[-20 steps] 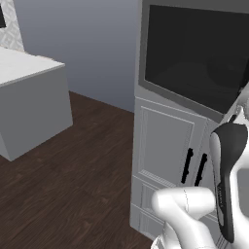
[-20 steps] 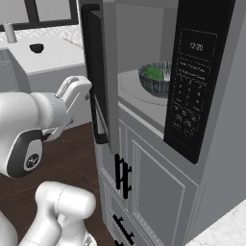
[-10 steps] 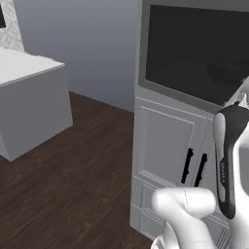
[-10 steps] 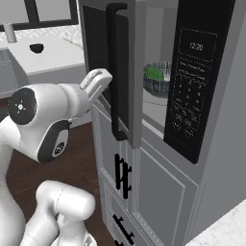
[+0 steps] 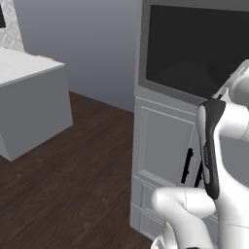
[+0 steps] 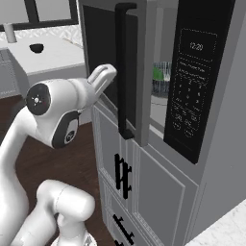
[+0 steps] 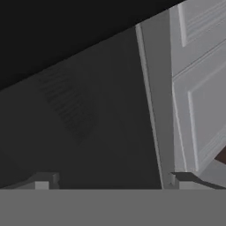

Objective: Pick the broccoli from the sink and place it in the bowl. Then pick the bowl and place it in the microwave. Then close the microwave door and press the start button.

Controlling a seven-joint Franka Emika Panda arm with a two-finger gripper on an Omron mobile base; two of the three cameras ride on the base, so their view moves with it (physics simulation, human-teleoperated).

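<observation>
While my gripper point(image 7: 112, 181) sits spread wide at frame bottom, the microwave door point(image 7: 88, 114) looks rigid; I'd push flat on its glass.

Evenly and softly lit, flat rendered shading without glare, faint shadow on the dark brown wood floor point(image 5: 78, 180), slightly blurred edges, black glass microwave door point(image 7: 79, 110) dim up close.
</observation>
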